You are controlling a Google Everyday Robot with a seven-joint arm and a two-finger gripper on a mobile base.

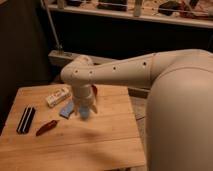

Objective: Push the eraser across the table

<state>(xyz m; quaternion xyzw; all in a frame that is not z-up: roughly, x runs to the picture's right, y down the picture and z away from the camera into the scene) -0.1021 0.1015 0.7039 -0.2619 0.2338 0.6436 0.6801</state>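
The eraser (26, 120) is a long black block with a thin light stripe, lying near the left edge of the light wooden table (90, 145). My gripper (84, 112) hangs from the white arm over the middle of the table, pointing down, just right of a flat light-blue square piece (66, 110). The gripper is well to the right of the eraser and apart from it.
A white box with markings (58, 96) lies at the table's back, left of the arm. A small red-brown object (46, 128) lies right of the eraser. My arm's big white shoulder (180, 115) fills the right side. A dark shelf stands behind.
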